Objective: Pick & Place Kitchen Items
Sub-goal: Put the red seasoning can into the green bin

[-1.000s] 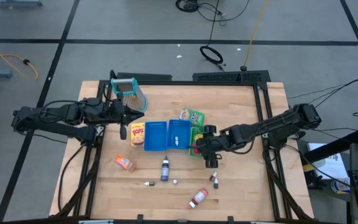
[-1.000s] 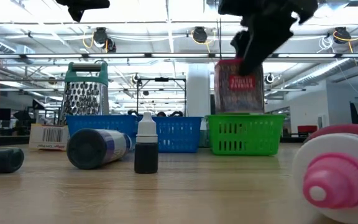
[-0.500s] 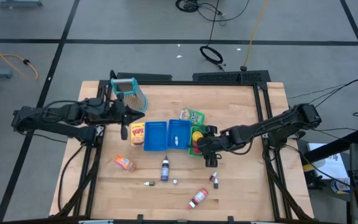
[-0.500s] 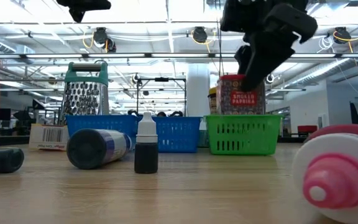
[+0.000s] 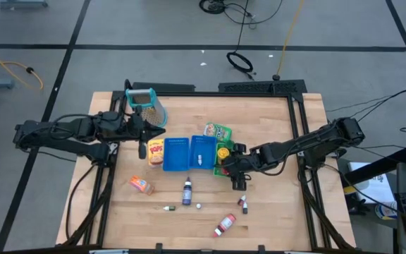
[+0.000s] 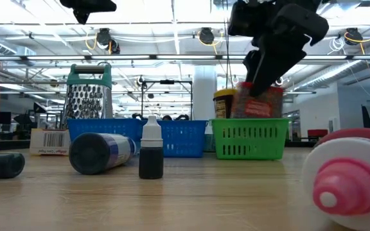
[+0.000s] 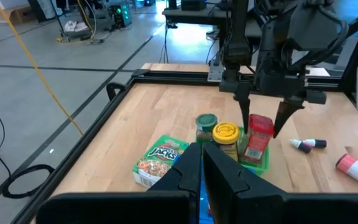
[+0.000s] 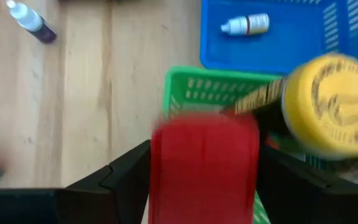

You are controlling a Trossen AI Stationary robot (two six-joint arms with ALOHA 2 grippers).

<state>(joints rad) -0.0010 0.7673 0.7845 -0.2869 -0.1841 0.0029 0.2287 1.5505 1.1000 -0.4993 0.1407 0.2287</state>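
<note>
Over the green tray (image 5: 221,168), right of centre on the table, my right end effector (image 7: 263,127) has spread its fingers and the red paprika block (image 6: 258,102) has dropped in beside the yellow-lidded jar (image 7: 225,138); that item looks placed. My left end effector (image 7: 202,163) waits clenched, empty.

Three trays (image 5: 177,154) — two blue, one green (image 5: 222,168) — and one grater (image 5: 146,106).
</note>
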